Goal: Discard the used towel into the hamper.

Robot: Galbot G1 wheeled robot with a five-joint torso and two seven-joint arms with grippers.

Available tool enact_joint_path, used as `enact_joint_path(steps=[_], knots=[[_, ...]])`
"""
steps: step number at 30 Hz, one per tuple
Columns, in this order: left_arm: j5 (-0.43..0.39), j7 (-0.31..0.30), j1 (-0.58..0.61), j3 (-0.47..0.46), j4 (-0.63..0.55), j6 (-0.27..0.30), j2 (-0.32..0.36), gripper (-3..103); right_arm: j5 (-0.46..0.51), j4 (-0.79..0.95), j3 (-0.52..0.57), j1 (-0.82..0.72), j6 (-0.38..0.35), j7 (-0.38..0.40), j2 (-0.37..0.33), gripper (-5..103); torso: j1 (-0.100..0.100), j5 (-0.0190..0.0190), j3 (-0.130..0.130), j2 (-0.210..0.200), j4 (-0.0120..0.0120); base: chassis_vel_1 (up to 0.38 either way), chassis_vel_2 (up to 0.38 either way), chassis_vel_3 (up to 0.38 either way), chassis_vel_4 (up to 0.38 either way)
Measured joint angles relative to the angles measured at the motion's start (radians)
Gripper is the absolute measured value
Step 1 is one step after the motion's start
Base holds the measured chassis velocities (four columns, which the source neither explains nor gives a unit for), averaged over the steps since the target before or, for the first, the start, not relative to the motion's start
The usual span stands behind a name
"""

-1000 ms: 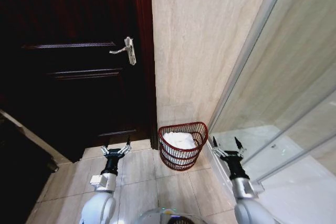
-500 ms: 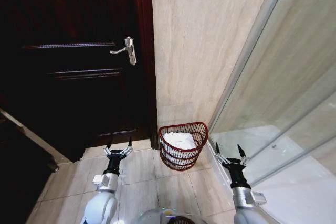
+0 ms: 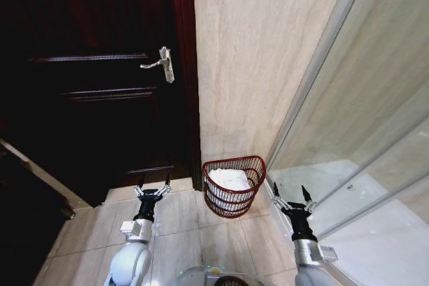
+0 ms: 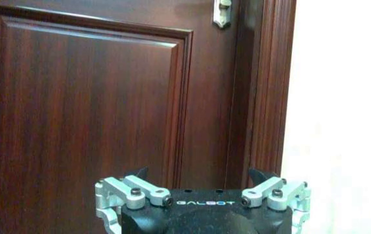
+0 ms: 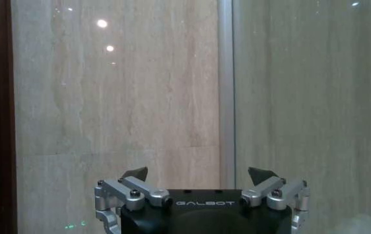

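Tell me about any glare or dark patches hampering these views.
Head view: the door is nearly black, while the towel in the hamper looks bright. Left wrist view: the wall is washed out. Right wrist view: light spots on the tile.

The towel (image 3: pixel 228 179) lies inside the hamper (image 3: pixel 233 200), showing through the open sides as well as at the top

We see the left gripper (image 4: pixel 198 176) at six o'clock, its two dark fingertips (image 4: pixel 137 173) spread apart with nothing between them. Ahead of it stands a dark wooden door (image 4: pixel 88 107) with a raised panel. At twelve o'clock sits the metal plate of the door handle (image 4: pixel 222 12). The door frame (image 4: pixel 267 87) runs upright at two o'clock, with a pale wall (image 4: pixel 341 112) at three o'clock.
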Motion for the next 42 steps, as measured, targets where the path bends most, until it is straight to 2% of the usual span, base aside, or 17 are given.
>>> enact_joint_path(steps=[16,19,42], knots=[[-0.006,0.007,-0.012,-0.005,0.012,-0.024,0.004,100,-0.003,0.008,-0.016,-0.004,0.001,0.028,-0.005,100,-0.027,0.0000,-0.042,-0.069,0.0000,0.000,0.000,0.000,0.000],[-0.008,0.009,-0.015,-0.007,0.014,-0.024,0.003,100,-0.006,0.006,-0.019,-0.002,0.001,0.028,-0.008,100,-0.038,0.0000,-0.058,-0.096,0.0000,0.000,0.000,0.000,0.000],[-0.026,0.026,-0.035,-0.014,0.024,-0.029,0.016,100,-0.029,-0.016,-0.042,0.007,0.001,0.041,-0.006,100,-0.071,0.0000,-0.116,-0.187,-0.0001,0.000,0.000,0.000,0.000]])
